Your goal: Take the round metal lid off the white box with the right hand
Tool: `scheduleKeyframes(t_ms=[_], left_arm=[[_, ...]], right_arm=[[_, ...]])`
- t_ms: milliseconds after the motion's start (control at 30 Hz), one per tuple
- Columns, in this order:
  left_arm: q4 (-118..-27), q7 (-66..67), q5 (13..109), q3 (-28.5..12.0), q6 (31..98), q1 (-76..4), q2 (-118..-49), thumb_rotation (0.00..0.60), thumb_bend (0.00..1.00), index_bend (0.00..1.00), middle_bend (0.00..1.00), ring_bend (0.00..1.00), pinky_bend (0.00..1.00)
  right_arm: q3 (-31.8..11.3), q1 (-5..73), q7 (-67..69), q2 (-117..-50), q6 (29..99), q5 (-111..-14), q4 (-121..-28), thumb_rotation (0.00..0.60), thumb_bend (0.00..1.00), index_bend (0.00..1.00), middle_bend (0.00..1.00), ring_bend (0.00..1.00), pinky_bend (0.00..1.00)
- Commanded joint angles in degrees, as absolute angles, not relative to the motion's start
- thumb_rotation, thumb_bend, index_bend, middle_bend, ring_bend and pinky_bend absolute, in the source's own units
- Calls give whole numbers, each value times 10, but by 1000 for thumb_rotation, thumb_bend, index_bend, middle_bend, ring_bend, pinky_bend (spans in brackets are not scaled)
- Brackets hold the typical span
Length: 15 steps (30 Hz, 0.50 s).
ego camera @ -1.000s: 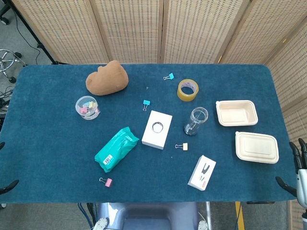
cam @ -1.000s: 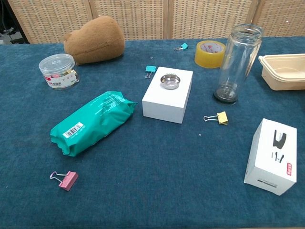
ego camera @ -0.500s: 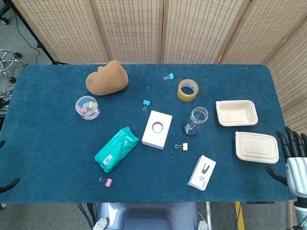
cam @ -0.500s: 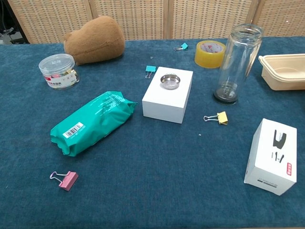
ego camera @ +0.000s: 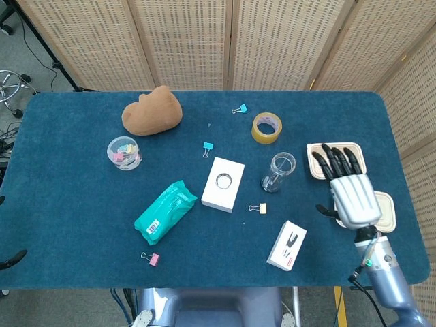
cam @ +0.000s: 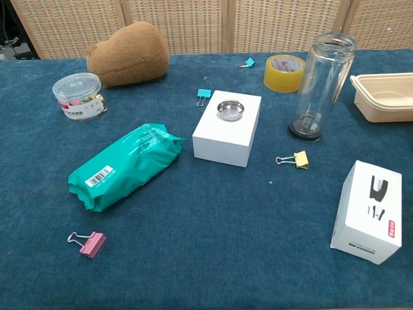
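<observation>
While the round, shiny metal lid (cam: 230, 110) sits on the matte white box (cam: 227, 128), the right hand (ego camera: 351, 191) hovers flat, fingers spread, holding nothing.

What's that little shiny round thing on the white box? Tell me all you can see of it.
It is a small round metal lid, silvery and shallow like a dish, with a raised rim and a dimpled floor. It lies flat, open side up, on top of the white box, toward its far end. Only the box touches it.

right hand (ego camera: 352, 199): silver shell, black fingers | wrist: grey-blue, thin cable, perhaps a green light
</observation>
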<state>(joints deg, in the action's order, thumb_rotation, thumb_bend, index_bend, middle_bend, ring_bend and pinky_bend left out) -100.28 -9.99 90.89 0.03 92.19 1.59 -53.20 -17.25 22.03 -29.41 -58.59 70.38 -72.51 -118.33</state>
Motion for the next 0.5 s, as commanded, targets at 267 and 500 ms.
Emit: scheduleKeyframes(t_ms=[267, 500], left_arm=[[-994, -137, 905, 1, 918, 15, -519, 600, 42, 0, 0, 0, 0], [-988, -159, 910, 3, 919, 16, -511, 600, 43, 0, 0, 0, 0]], right_arm=[[-239, 453, -527, -760, 672, -439, -1159, 600, 111, 196, 0, 0, 0], [-236, 539, -540, -880, 684, -375, -1027, 600, 125, 268, 0, 0, 0]])
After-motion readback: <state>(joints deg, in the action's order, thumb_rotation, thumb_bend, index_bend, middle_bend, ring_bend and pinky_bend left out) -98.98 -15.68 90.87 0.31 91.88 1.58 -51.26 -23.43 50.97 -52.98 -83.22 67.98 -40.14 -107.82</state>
